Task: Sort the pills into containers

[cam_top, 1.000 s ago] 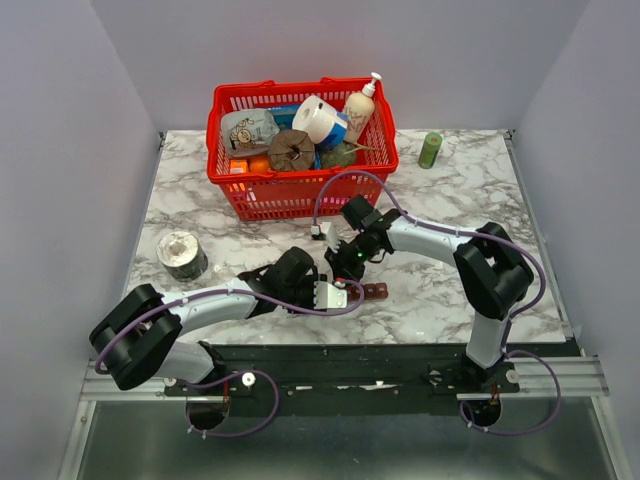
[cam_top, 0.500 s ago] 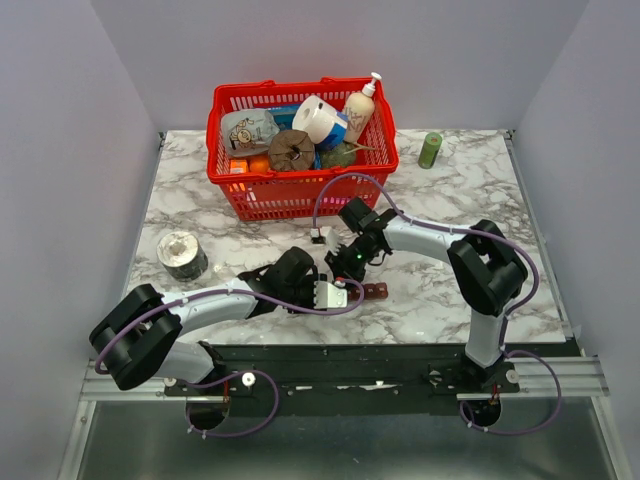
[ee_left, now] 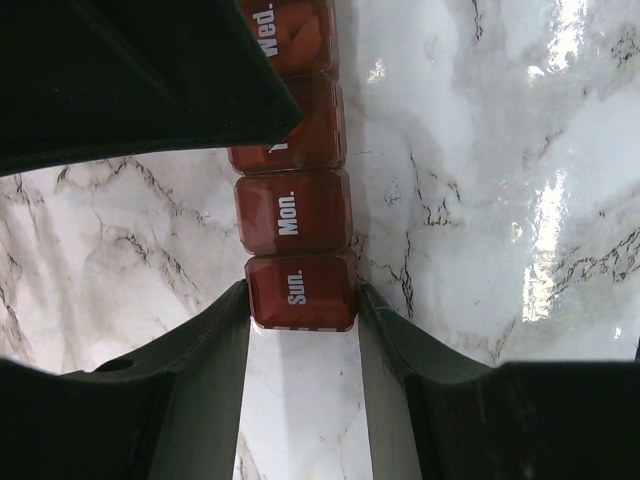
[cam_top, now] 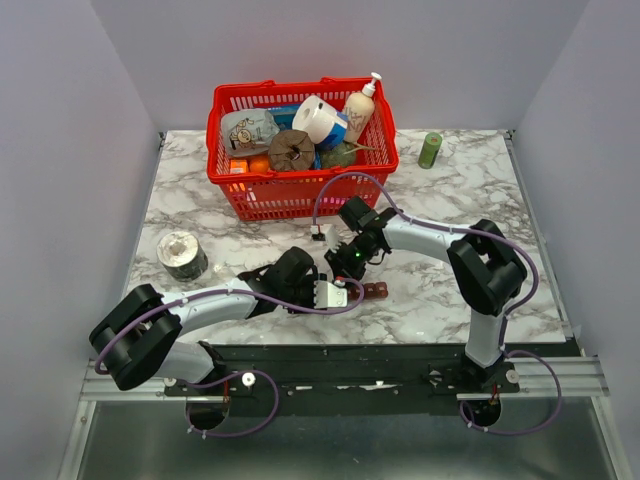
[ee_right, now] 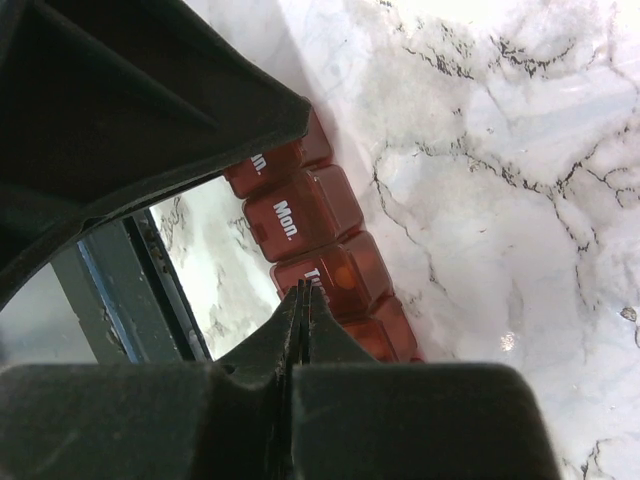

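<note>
Left wrist view: left gripper (ee_left: 302,293) jaws clenched on the Sun. end of the containers (ee_left: 292,215), a dark red strip running straight ahead from the jaws on the marble table (ee_left: 480,150). Right wrist view: right gripper (ee_right: 302,295) jaws pressed fully together, tips at the Tue. lid, contact unclear. Top external view: red basket (cam_top: 300,195) well beyond both jaws.
</note>
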